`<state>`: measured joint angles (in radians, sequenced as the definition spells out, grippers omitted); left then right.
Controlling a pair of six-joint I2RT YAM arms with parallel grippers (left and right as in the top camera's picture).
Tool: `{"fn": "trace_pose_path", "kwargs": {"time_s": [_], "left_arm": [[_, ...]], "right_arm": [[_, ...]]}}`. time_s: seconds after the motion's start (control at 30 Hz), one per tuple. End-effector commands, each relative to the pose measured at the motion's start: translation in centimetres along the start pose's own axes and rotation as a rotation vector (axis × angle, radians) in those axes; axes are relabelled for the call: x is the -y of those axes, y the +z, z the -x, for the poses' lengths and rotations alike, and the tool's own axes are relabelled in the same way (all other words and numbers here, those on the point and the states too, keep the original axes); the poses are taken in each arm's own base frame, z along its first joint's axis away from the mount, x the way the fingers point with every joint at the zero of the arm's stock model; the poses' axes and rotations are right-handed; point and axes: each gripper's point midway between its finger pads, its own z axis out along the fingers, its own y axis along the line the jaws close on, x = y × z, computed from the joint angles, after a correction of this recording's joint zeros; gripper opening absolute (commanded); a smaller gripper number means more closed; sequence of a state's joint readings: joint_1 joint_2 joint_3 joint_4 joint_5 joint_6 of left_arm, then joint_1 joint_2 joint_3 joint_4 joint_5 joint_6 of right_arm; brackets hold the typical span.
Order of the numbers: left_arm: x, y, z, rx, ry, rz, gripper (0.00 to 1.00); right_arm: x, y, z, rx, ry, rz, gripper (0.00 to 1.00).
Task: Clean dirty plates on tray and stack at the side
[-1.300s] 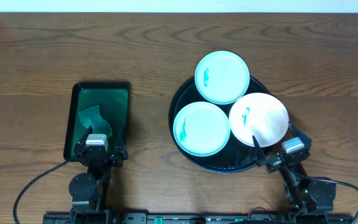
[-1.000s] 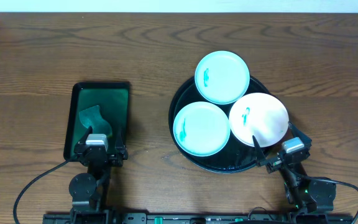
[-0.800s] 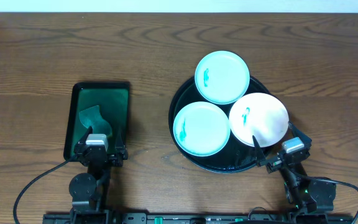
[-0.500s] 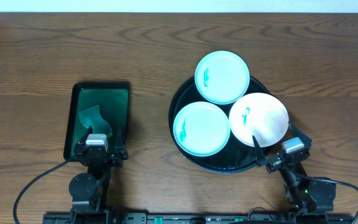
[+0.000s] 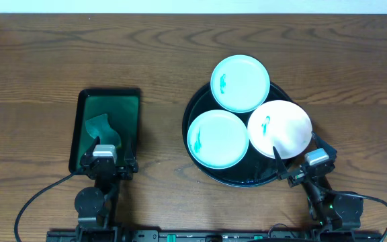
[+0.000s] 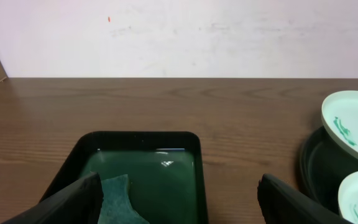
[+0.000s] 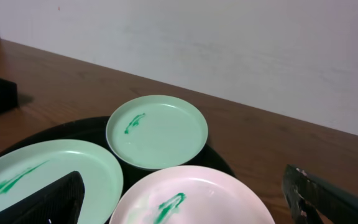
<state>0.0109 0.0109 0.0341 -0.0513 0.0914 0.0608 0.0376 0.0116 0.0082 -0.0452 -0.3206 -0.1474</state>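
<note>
Currently far mint plate (image 5: 240, 83), near mint plate (image 5: 218, 138) and white plate (image 5: 279, 128) sit on black tray (image 5: 237, 181). Left gripper (image 5: 107, 156), right gripper (image 5: 294, 146): fingers spread, empty. Plates likely light, rigid, slick; pinch a raised rim, clear of smears.

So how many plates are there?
3, all on the tray: the far green plate at its back rim, the near green plate on the left, and the white plate on the right. None seem hidden.
</note>
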Motion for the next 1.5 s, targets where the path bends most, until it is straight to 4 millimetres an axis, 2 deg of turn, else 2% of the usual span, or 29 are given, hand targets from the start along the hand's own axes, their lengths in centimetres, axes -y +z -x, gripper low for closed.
{"fn": "trace_pose_path", "kwargs": {"time_s": [0.0,0.07,0.17,0.33,0.4,0.47,0.53,0.57,0.63,0.7,0.8,0.87,0.97,1.07,1.13,1.2,1.27,1.33,1.4,1.47], "left_arm": [[0.1,0.2,-1.6,-0.034,0.019,-0.008,0.8],[-0.6,0.2,-1.0,-0.01,0.071,0.032,0.8],[-0.6,0.2,-0.4,0.013,0.081,0.034,0.8],[-0.6,0.2,-1.7,-0.041,0.08,0.034,0.8],[-0.4,0.2,-1.5,-0.034,0.079,0.023,0.8],[1.3,0.1,0.7,0.058,0.058,-0.072,0.8],[3.8,-0.6,3.8,0.193,0.089,-0.214,0.8],[4.2,-1.1,5.5,0.266,0.103,-0.237,0.8],[4.0,-2.0,8.4,0.383,0.117,-0.213,0.8],[3.3,-2.5,10.7,0.425,0.114,-0.169,0.8],[2.4,-2.2,12.7,0.362,0.097,-0.12,0.8],[1.5,-1.1,13.6,0.231,0.079,-0.076,0.8],[0.7,1.2,13.1,-0.051,0.069,-0.041,0.8],[2.9,3.3,12.3,-0.301,0.063,-0.187,0.8],[3.0,4.6,11.3,-0.427,0.048,-0.195,0.8],[1.1,5.9,10.3,-0.518,0.034,-0.085,0.8],[-3.1,6.2,8.4,-0.641,-0.129,0.201,0.8],[-5.8,5.8,6.3,-0.723,-0.268,0.389,0.8],[-6.7,6.2,4.2,-0.786,-0.333,0.428,0.8],[-6.6,6.8,2.1,-0.86,-0.379,0.415,0.8]], "right_arm": [[0.5,-0.1,-0.2,-0.004,-0.014,-0.023,0.99],[0.5,-0.1,-0.2,-0.004,-0.014,-0.022,0.99],[0.5,-0.1,-0.2,-0.004,-0.013,-0.022,0.99],[0.5,-0.1,-0.2,-0.004,-0.013,-0.022,0.99],[0.5,-0.1,-0.2,-0.004,-0.013,-0.022,0.99],[0.5,-0.1,-0.2,-0.004,-0.013,-0.022,0.99],[0.5,-0.1,-0.2,-0.004,-0.013,-0.022,0.99],[0.5,-0.1,-0.2,-0.004,-0.013,-0.022,0.99],[0.5,-0.1,-0.2,-0.004,-0.013,-0.022,0.99],[0.5,-0.1,-0.2,-0.004,-0.013,-0.023,0.99],[0.5,-0.1,-0.2,-0.004,-0.013,-0.022,0.99],[0.5,-0.1,-0.2,-0.004,-0.013,-0.022,0.99],[0.5,-0.1,-0.2,-0.004,-0.013,-0.022,0.99],[0.5,-0.1,-0.2,-0.004,-0.013,-0.023,0.99],[0.5,-0.1,-0.2,-0.004,-0.013,-0.022,0.99],[0.5,-0.1,-0.2,-0.004,-0.013,-0.022,0.99],[0.5,-0.1,-0.2,-0.004,-0.013,-0.023,0.99],[0.5,-0.1,-0.2,-0.004,-0.013,-0.022,0.99],[0.5,-0.1,-0.2,-0.004,-0.013,-0.023,0.99],[0.5,-0.1,-0.2,-0.004,-0.013,-0.023,0.99]]}}
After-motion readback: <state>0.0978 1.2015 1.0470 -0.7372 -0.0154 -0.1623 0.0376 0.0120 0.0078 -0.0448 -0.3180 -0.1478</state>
